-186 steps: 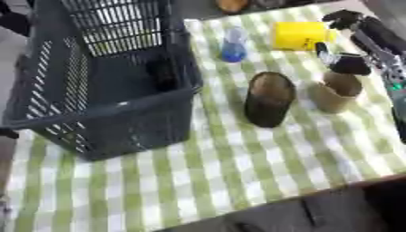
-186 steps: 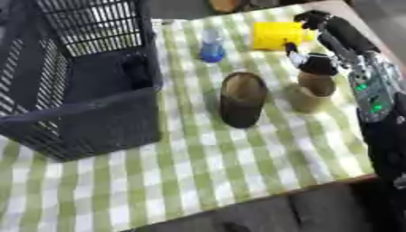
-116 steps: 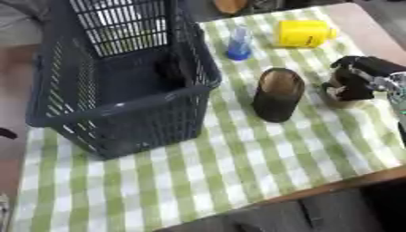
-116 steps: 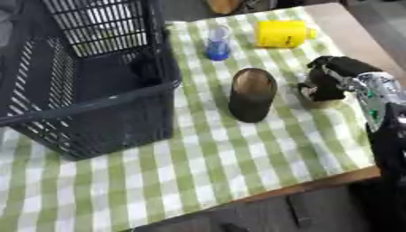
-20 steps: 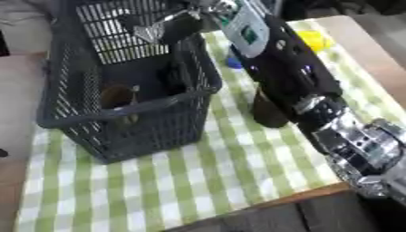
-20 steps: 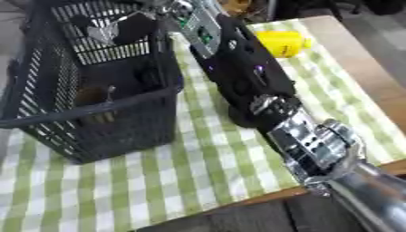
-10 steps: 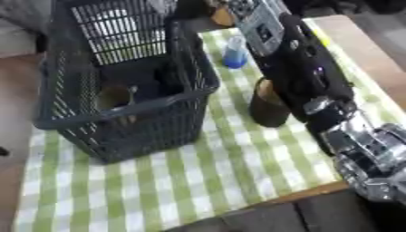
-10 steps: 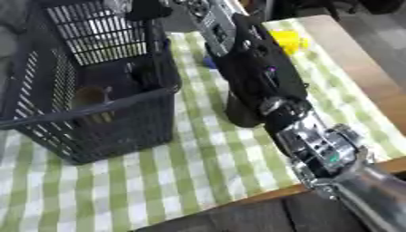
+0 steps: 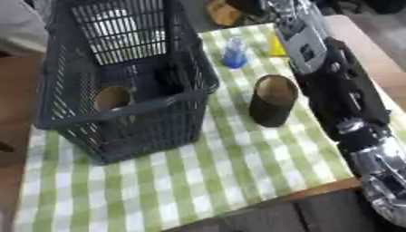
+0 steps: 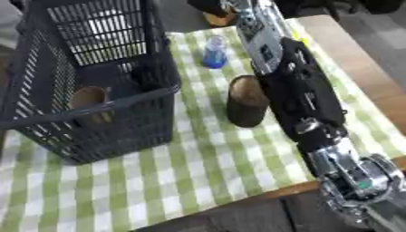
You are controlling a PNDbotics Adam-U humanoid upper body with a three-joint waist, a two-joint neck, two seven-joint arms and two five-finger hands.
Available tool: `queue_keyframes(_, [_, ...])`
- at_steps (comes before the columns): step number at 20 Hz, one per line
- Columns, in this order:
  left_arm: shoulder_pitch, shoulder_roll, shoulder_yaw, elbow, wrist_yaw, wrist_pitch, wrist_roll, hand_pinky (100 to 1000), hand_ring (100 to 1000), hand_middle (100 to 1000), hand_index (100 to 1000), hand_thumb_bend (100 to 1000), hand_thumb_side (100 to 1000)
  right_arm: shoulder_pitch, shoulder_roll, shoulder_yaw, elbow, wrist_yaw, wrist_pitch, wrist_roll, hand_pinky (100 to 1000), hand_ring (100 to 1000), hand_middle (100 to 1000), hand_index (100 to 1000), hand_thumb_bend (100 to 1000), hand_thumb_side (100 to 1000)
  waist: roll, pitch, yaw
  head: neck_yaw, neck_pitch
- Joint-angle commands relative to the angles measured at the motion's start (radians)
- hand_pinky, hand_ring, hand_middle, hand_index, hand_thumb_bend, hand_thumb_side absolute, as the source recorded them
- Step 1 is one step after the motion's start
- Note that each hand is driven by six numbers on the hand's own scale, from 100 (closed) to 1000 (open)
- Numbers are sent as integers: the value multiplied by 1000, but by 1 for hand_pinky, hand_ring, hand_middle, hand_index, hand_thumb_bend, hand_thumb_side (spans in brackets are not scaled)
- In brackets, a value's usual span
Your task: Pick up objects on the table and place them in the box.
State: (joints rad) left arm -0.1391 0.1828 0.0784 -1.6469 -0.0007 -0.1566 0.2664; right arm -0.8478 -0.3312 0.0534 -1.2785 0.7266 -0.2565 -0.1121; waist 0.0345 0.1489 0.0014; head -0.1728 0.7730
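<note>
A dark grey slatted basket (image 9: 119, 113) stands on the left of the checked cloth. Inside it lie a tan cup (image 9: 114, 97) and a dark object (image 9: 166, 74). On the cloth to its right stands a dark brown cup (image 9: 272, 100), upright. A small blue bottle (image 9: 234, 52) stands behind it. A yellow object (image 9: 275, 45) shows only as a sliver behind my right arm. That arm runs from the lower right up to the top edge. My right hand (image 10: 238, 8) is a blur there, above the table's far edge and away from the basket. My left hand shows nowhere.
The green and white cloth (image 9: 238, 181) covers a wooden table (image 9: 357, 41) whose bare edge shows at the right. A brown thing (image 10: 214, 19) sits at the far edge. My right forearm (image 9: 341, 95) lies over the cloth's right side, just beside the brown cup.
My right arm has swung right, from above the basket to over the cloth's right side, and now hides most of the yellow object. The tan cup stays in the basket.
</note>
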Motion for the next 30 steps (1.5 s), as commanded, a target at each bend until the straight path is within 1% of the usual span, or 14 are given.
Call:
queue_keyframes(1, [-9,9,11,-18,-4,-2,7,360,817,732,760,428,918,35,-53,-50,-79,-78,15,32,454,684,687,852,100,466,-4,-10,-4,12,-3])
queue_keyframes(2, [-9,9,12,-18,-4,-2,8,360,817,732,760,428,918,57,-63,-62,-97,-103,14,48,424,669,686,854,100,466,-3,-8,-5,14,-3])
queue_keyframes(3, [-10,10,13,-18,-4,-2,8,360,817,732,760,427,918,79,-77,-70,-110,-123,9,66,415,663,686,854,100,461,-2,-8,-8,16,-3])
queue_keyframes(6, [-11,10,15,-20,-4,-2,10,361,817,732,760,427,917,119,-108,-89,-133,-163,-10,108,411,660,685,855,100,455,-1,-6,-11,18,-3])
queue_keyframes(10, [-11,9,15,-20,-4,-2,11,360,817,733,760,425,917,163,-131,-110,-148,-192,-22,127,408,658,680,851,100,475,1,-3,-11,23,-3])
queue_keyframes(18, [-14,8,17,-22,-5,-3,21,361,815,731,759,425,915,206,-129,-142,-184,-206,-2,116,395,646,654,823,100,487,1,2,-14,26,-3])
queue_keyframes(19, [-15,7,16,-22,-4,-3,21,360,815,731,758,425,915,212,-126,-146,-188,-208,1,115,390,642,648,817,100,503,1,3,-15,27,-5])
queue_keyframes(22, [-15,7,15,-21,-2,-3,21,360,816,732,758,425,916,227,-122,-152,-200,-212,9,115,387,639,644,816,100,507,3,6,-14,27,-15])
queue_keyframes(30, [-16,7,16,-22,0,-4,23,360,815,730,758,422,915,241,-115,-163,-214,-212,15,116,379,630,627,807,100,512,6,9,-18,22,-24])
